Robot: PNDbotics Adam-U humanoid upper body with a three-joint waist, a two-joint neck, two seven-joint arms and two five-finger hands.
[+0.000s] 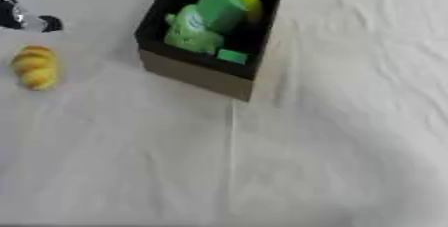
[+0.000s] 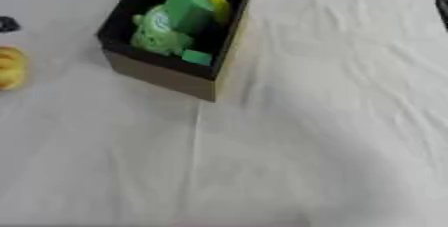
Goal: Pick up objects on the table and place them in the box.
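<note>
**Left eye view: box packed with green, bun waiting outside**

Left hand [image 1: 26,20] peeks in at the left edge, fingers impossible to read. Just below lies a yellow bun [image 1: 35,66] on the white cloth [image 1: 332,146]. Beyond, the black box [image 1: 197,73] holds green blocks, a green toy figure and something yellow [image 1: 252,7].

The left hand [image 1: 26,20] is cut off by the left eye view's edge — only a black and silver tip is seen, so its fingers cannot be judged. The yellow lumpy object [image 1: 35,66] is blurred and is cropped in the right eye view. Inside the box [image 1: 197,77], a yellow item [image 1: 252,6] is largely hidden behind the green block.
</note>
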